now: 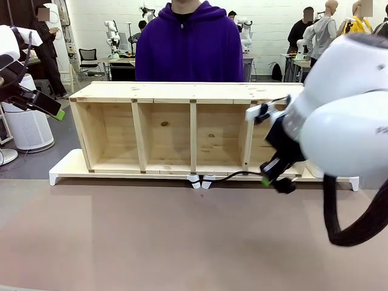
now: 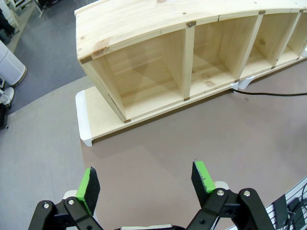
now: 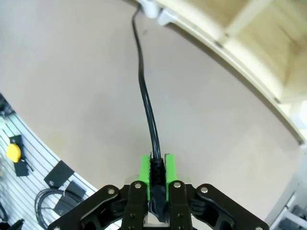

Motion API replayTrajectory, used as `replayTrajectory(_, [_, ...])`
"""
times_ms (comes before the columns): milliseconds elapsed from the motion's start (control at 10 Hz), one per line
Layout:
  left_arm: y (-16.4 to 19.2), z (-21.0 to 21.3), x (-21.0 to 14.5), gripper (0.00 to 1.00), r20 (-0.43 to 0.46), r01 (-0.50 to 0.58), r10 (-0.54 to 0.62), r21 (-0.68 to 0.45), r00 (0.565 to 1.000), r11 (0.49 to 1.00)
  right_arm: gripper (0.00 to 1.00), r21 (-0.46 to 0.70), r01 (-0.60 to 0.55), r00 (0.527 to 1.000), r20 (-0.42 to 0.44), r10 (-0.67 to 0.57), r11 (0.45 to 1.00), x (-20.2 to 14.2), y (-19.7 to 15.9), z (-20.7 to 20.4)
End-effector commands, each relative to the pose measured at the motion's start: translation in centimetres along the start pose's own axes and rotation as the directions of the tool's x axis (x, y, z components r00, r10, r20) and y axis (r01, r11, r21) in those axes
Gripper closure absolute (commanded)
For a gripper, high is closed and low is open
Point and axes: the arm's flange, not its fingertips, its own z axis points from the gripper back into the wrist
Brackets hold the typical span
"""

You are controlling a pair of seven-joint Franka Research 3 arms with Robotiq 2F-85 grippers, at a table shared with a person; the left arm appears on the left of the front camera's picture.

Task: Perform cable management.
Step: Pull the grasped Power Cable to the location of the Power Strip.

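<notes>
Right wrist view, cable (image 3: 143, 91) pinched in right gripper (image 3: 157, 162), running ahead to shelf (image 3: 254, 33), left gripper (image 2: 146, 179) wide

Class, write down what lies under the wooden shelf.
A pale base on white feet; the cable emerges by the middle feet. Its course beneath is covered.

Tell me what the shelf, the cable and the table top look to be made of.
Shelf: pale unfinished softwood, probably pine; grain and knots show, matte.
Cable: black with a slight sheen, likely a rubber or plastic jacket; it bends smoothly.
Table top: flat matte pinkish-brown surface, no grain; perhaps laminate or a mat, hard to tell.
</notes>
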Motion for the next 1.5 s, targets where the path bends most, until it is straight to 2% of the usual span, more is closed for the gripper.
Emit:
replayTrajectory(0, [0.0,0.0,0.1,0.00,0.006,-0.013,0.013,-0.001,1.000,1.000,0.85,-0.014,0.123,0.990,0.065,-0.122,0.992,-13.8,-2.2,-1.5])
replayTrajectory(200, [0.0,0.0,0.1,0.00,0.006,-0.013,0.013,-0.001,1.000,1.000,0.85,-0.042,0.222,0.970,0.108,-0.217,0.974,-15.6,-5.6,-0.5])
replayTrajectory(400, [0.0,0.0,0.1,0.00,0.006,-0.013,0.013,-0.001,1.000,1.000,0.85,-0.046,0.270,0.953,0.153,-0.260,0.962,-16.2,-9.2,-0.4])
replayTrajectory(700, [0.0,0.0,0.1,0.00,0.006,-0.013,0.013,-0.001,1.000,1.000,0.85,-0.060,0.295,0.939,0.205,-0.278,0.954,-15.0,-12.3,-1.5])
replayTrajectory(1000, [0.0,0.0,0.1,0.00,0.006,-0.013,0.013,-0.001,1.000,1.000,0.85,-0.092,0.304,0.935,0.222,-0.278,0.948,-13.0,-15.3,-2.4])
replayTrajectory(1200, [0.0,0.0,0.1,0.00,0.006,-0.013,0.013,-0.001,1.000,1.000,0.85,-0.109,0.305,0.932,0.240,-0.273,0.946,-12.2,-15.2,-3.0])
replayTrajectory(1300, [0.0,0.0,0.1,0.00,0.006,-0.013,0.013,-0.001,1.000,1.000,0.85,-0.082,0.313,0.936,0.194,-0.293,0.946,-4.7,-19.8,2.1])
replayTrajectory(1400, [0.0,0.0,0.1,0.00,0.006,-0.013,0.013,-0.001,1.000,1.000,0.85,-0.082,0.313,0.936,0.194,-0.293,0.946,-4.7,-19.8,2.1])
